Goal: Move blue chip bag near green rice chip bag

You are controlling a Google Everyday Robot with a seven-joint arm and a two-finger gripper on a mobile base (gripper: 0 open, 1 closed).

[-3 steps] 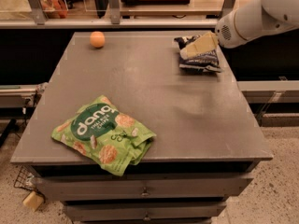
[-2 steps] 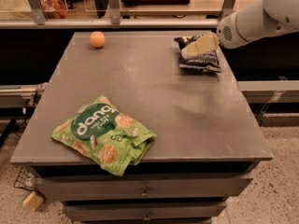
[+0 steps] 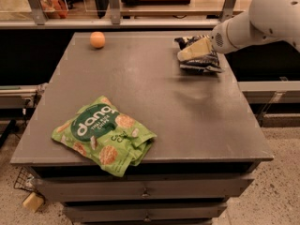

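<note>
Gripper (image 3: pixel 194 50) on crinkled navy-blue chip bag (image 3: pixel 205 64), far right; grip can't tell. Pinch firm, lift clear, carry twd bright green crinkled rice chip bag (image 3: pixel 103 135), near left.

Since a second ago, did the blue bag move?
No. The blue bag stays at the far right table corner, same gap to the orange; the pincer is at it.

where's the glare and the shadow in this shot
Camera view: a pale sheen of glare lies on the table top right of centre; the green rice chip bag is evenly lit; the blue chip bag at the far right corner reads dark beneath the pincer; the drawer fronts sit in shadow.
</note>
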